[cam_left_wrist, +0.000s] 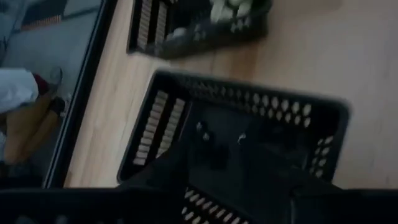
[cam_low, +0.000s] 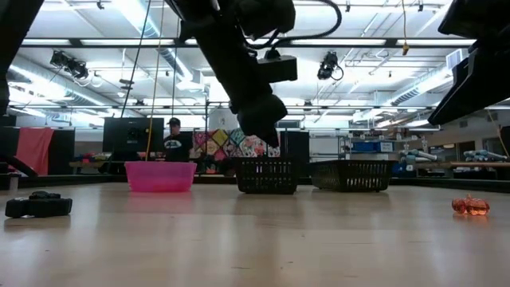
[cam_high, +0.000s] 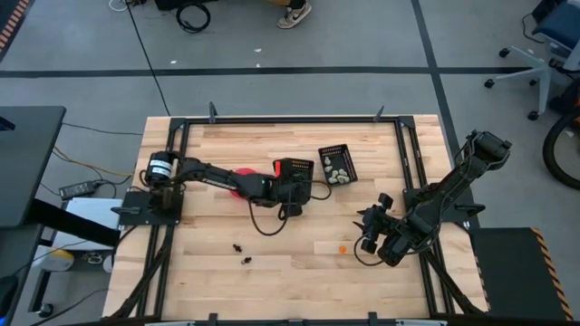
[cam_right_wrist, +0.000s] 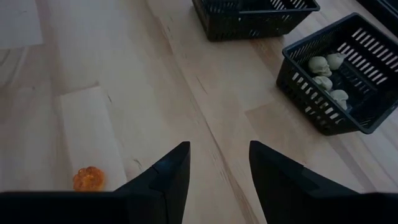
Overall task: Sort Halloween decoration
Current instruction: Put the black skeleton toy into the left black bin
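Close before the right tool [cam_right_wrist: 214, 168], whose fingers stand apart and empty, an orange pumpkin [cam_right_wrist: 87, 178] lies loose on the bare tabletop [cam_high: 272, 263], well apart from the skull basket [cam_right_wrist: 348, 74]. It looks tiny, light, hard and glossy, likely to skid or roll, so a pinch across its widest middle seems safest. Pale skulls [cam_right_wrist: 324, 73] already lie in that basket. The left tool [cam_high: 292, 192] hovers over the other basket [cam_left_wrist: 249, 143], just beside the skull basket; its fingers are partly apart. Two black trinkets [cam_high: 241, 254] lie far from the skull basket, near the front edge. A pink bowl [cam_low: 160, 176] sits under the left arm. The wood looks smooth and level; a person [cam_low: 174, 142] stands in the workshop behind.
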